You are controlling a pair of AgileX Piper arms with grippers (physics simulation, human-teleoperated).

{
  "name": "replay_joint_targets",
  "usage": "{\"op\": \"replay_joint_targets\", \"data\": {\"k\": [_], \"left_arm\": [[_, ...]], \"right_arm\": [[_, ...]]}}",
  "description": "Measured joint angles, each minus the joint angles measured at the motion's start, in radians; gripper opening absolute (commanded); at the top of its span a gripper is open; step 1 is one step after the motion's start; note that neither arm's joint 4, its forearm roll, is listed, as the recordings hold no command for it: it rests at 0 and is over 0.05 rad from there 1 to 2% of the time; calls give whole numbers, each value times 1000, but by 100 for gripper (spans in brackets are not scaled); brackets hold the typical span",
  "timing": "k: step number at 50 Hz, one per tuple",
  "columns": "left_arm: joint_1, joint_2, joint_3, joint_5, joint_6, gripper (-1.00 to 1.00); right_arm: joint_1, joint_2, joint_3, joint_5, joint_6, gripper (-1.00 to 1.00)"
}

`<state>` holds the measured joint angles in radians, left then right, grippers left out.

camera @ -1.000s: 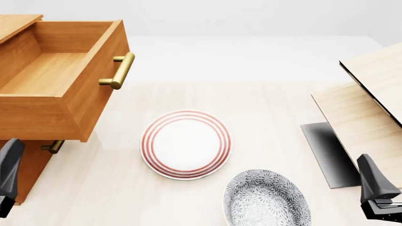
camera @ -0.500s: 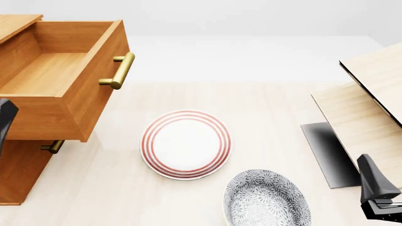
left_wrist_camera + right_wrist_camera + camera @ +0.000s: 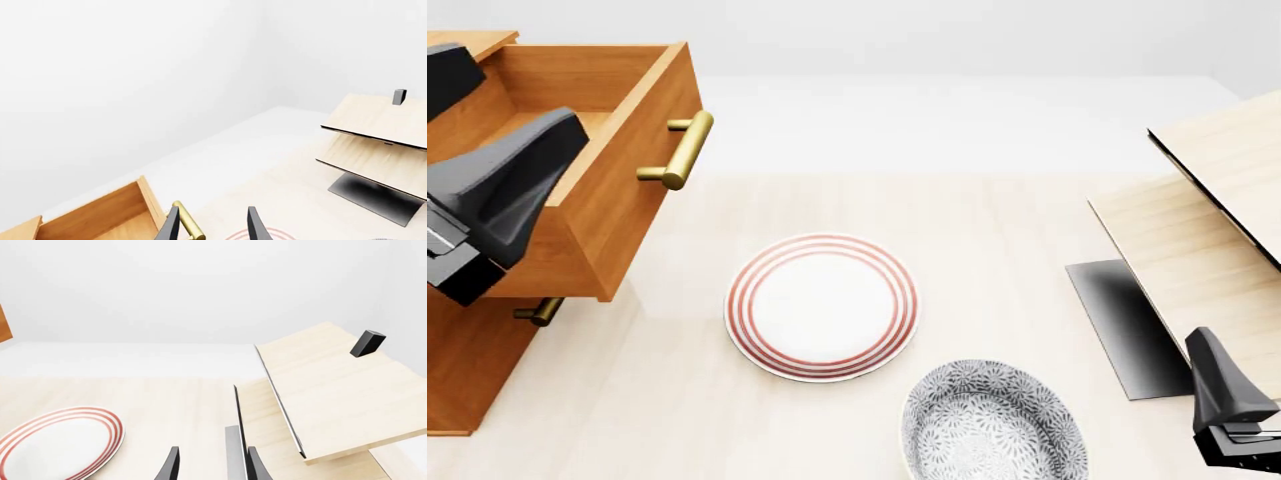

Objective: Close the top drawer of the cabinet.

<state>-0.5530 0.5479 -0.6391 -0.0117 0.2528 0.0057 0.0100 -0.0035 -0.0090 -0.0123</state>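
Cabinet: the orange-brown cabinet (image 3: 474, 370) stood at the far left of the front view, a lower brass handle (image 3: 541, 311) just showing under the open box.
Left gripper: the left gripper (image 3: 487, 200) hung in the air on the near side of the drawer; in its wrist view the two fingertips (image 3: 171, 225) stood apart with nothing between them.
Top drawer: the top drawer (image 3: 587, 170) was pulled well out to the right, its front panel and brass bar handle (image 3: 681, 150) facing the table's middle.
Red-ringed plate: a white plate with red rings (image 3: 822, 306) lay on the table just right of the drawer front.
Patterned bowl: a grey patterned bowl (image 3: 993, 421) sat nearer the camera, close beside that plate.
Pale shelf: light-wood furniture with black edges (image 3: 1201, 240) filled the right side.
Right gripper: the right gripper (image 3: 1228, 410) rested low at the right edge, jaws slightly parted and empty.
Risk: the left gripper appeared to sit on the near side of the drawer; a push from there could jam against the wall or tilt the box rather than slide it.
Surface: pale wood tabletop (image 3: 694, 400), smooth and matte.
Room: plain white walls, even light.
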Motion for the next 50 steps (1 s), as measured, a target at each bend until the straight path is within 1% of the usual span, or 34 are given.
{"op": "replay_joint_targets", "data": {"k": [16,21,29,31,35,41,50], "left_arm": [[-156,187,-141,-42,5,100],[-197,238,-185,-45,2,100],[-256,319,-246,-57,16,100],[-266,341,-260,-58,16,100],[-276,403,-306,-46,-7,100],[-292,552,-393,-12,-29,100],[-310,698,-482,34,-52,100]], "right_arm": [[0,3,0,-3,0,100],[0,5,0,-5,0,100],[0,6,0,-6,0,100],[0,7,0,-6,0,100],[0,7,0,-7,0,100],[0,5,0,-5,0,100],[-1,4,0,-4,0,100]]}}
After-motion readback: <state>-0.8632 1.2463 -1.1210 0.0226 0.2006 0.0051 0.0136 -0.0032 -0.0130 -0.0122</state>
